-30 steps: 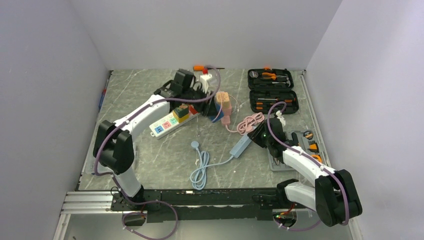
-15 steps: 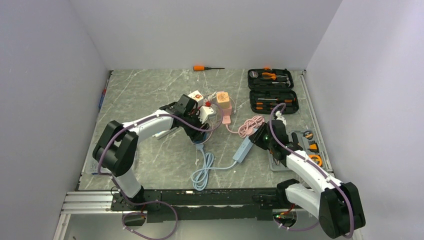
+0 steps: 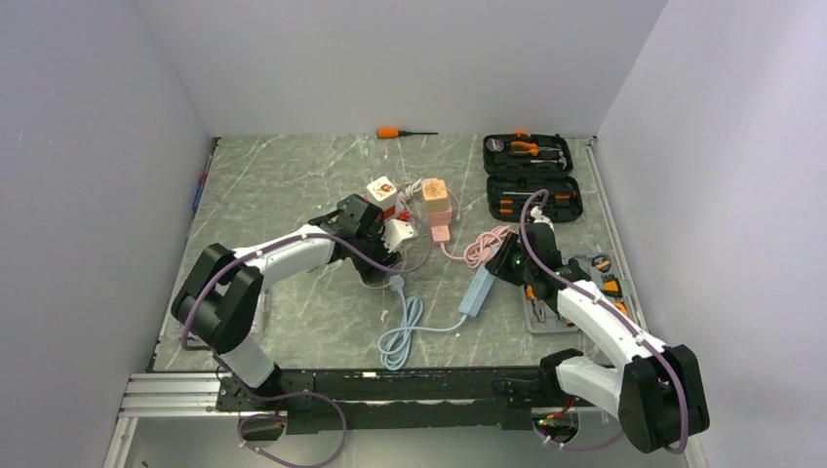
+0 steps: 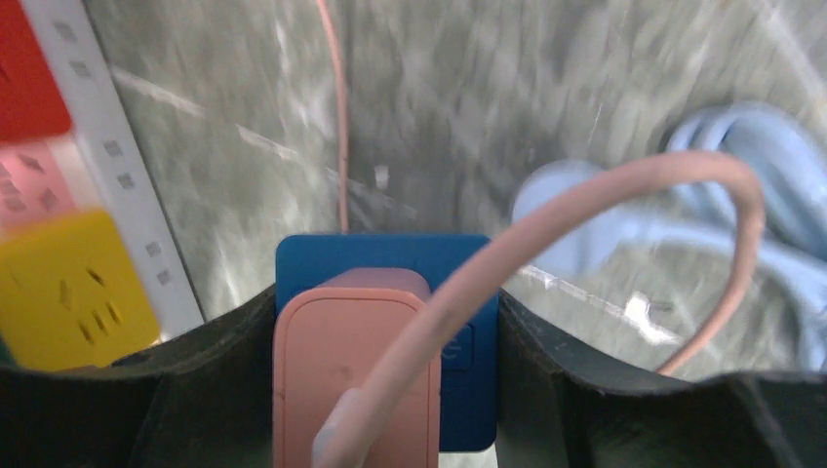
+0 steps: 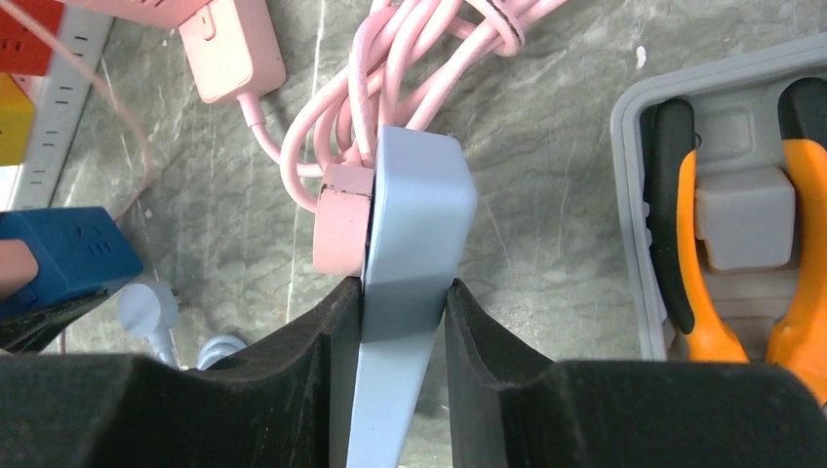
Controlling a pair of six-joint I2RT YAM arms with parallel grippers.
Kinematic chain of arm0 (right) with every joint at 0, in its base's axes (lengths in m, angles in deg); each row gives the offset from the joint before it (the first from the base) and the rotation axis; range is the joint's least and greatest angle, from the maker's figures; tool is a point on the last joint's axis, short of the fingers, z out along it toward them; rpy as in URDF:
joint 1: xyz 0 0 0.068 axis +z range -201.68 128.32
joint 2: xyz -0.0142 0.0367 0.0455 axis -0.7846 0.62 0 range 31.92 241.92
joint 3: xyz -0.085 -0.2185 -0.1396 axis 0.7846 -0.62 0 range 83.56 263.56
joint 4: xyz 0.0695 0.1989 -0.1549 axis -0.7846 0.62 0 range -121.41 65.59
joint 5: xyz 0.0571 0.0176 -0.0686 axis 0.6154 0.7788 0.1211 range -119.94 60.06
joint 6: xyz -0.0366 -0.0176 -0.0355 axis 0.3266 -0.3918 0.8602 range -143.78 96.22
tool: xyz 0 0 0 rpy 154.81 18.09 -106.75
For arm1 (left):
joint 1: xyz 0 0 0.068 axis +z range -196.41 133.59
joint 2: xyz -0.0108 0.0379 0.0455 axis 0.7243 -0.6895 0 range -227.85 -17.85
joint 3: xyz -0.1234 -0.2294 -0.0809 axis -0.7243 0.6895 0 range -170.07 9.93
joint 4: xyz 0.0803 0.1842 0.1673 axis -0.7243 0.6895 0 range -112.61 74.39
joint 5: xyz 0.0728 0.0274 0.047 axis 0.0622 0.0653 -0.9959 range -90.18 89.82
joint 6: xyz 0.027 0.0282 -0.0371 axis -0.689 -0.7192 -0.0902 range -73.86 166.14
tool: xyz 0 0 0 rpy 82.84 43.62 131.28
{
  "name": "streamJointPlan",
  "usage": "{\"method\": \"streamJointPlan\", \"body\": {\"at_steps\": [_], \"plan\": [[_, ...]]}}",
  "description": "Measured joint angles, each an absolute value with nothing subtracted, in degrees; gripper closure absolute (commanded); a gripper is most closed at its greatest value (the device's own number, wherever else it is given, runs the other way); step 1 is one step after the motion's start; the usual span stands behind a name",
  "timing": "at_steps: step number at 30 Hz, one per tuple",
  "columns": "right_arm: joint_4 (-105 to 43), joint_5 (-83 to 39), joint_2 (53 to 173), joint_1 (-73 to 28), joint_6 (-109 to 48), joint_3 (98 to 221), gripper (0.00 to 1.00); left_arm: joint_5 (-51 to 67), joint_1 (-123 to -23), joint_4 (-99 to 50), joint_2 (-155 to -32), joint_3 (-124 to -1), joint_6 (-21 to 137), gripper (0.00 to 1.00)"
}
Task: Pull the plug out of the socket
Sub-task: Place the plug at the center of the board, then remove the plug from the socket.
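Note:
In the left wrist view a blue socket block [image 4: 463,283] sits between my fingers with a pink plug [image 4: 356,380] seated in its face. A pink cord [image 4: 624,180] loops off the plug to the right. My left gripper [image 4: 385,312] is shut on the block's two sides; in the top view the left gripper [image 3: 383,258] is at the table's middle. My right gripper [image 5: 402,292] is shut on a light-blue power strip [image 5: 414,214] held on edge. A second pink plug [image 5: 343,219] sits in the strip's left face. From above, the light-blue power strip [image 3: 477,289] lies right of centre.
A multicoloured power strip [image 4: 68,292] lies left of the blue block. A coiled pink cord [image 3: 488,241], a light-blue cable coil [image 3: 398,338], two small cubes [image 3: 435,192], an open tool case [image 3: 528,148], a grey tool tray [image 5: 634,195] and a screwdriver [image 3: 402,132] surround the grippers.
My left arm has come from the back of the table toward the middle, carrying the blue block. The right gripper has turned the light-blue strip more lengthwise.

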State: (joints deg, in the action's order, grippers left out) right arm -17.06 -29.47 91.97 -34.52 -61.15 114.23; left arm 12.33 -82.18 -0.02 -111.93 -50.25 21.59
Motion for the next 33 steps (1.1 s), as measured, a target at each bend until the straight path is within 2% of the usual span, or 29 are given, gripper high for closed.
{"method": "streamJointPlan", "body": {"at_steps": [3, 4, 6, 7, 9, 11, 17, 20, 22, 25, 33], "plan": [[-16.8, -29.5, 92.8, -34.5, -60.3, 114.6, 1.0, 10.6, -81.5, 0.8, -110.1, -47.5, 20.6, 0.64], [-16.8, -29.4, 93.2, -34.5, -60.1, 114.7, 1.0, 10.0, -81.2, 1.3, -109.2, -46.6, 20.3, 0.49], [-16.9, -29.3, 94.0, -34.5, -60.0, 114.9, 1.0, 9.4, -80.7, 2.3, -107.7, -45.1, 20.1, 0.04], [-16.8, -29.1, 94.5, -34.5, -59.9, 115.2, 1.0, 9.3, -80.5, 2.3, -107.3, -44.7, 19.9, 0.01], [-16.9, -28.8, 95.0, -34.6, -59.6, 115.5, 1.0, 9.3, -80.3, 3.5, -107.1, -44.6, 19.6, 0.01], [-16.9, -28.4, 95.4, -34.7, -59.4, 115.7, 0.93, 9.9, -80.1, 4.9, -107.1, -44.6, 19.9, 0.01], [-17.4, -27.7, 95.7, -34.8, -58.7, 115.8, 0.48, 14.2, -80.1, 10.9, -103.4, -46.3, 18.6, 0.01], [-18.2, -25.6, 95.7, -34.8, -58.4, 115.7, 0.3, 17.1, -80.1, 14.8, -99.9, -49.5, 16.9, 0.01], [-19.5, -23.6, 95.7, -34.8, -58.4, 115.5, 0.24, 18.5, -80.1, 16.4, -97.6, -51.1, 16.2, 0.01], [-23.2, -21.0, 95.2, -34.4, -58.9, 113.4, 0.21, 19.7, -80.1, 18.6, -94.8, -52.9, 15.5, 0.01], [-29.3, -20.5, 94.8, -27.9, -61.8, 106.5, 0.19, 21.0, -80.1, 20.4, -94.1, -53.8, 16.1, 0.01]]}}
